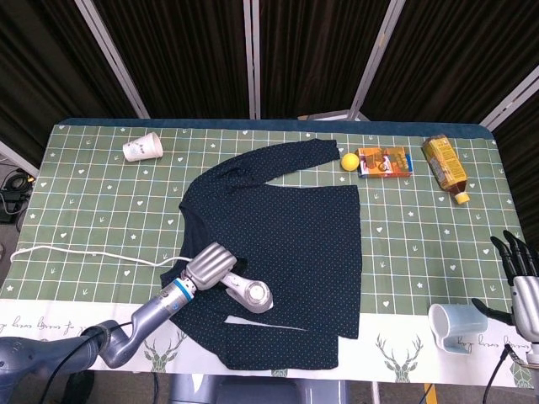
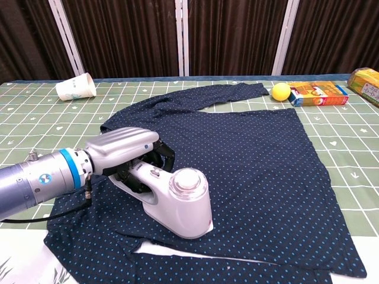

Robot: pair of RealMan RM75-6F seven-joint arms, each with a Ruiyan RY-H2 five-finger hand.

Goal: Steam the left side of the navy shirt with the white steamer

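The navy dotted shirt [image 1: 290,244] [image 2: 249,160] lies spread flat across the middle of the table. My left hand [image 1: 209,265] [image 2: 121,151] grips the handle of the white steamer [image 1: 250,292] [image 2: 180,201], which rests head-down on the shirt's lower left part, near the lower sleeve. A white cord [image 1: 76,250] trails from it toward the left table edge. My right hand [image 1: 518,269] hovers at the far right edge, off the shirt, fingers apart and holding nothing.
A tipped paper cup [image 1: 141,148] [image 2: 76,87] lies at the back left. A yellow ball [image 1: 349,161] [image 2: 280,91], an orange box [image 1: 384,161] [image 2: 318,93] and a juice bottle [image 1: 445,167] sit at the back right. A pale mug [image 1: 453,326] stands near the front right.
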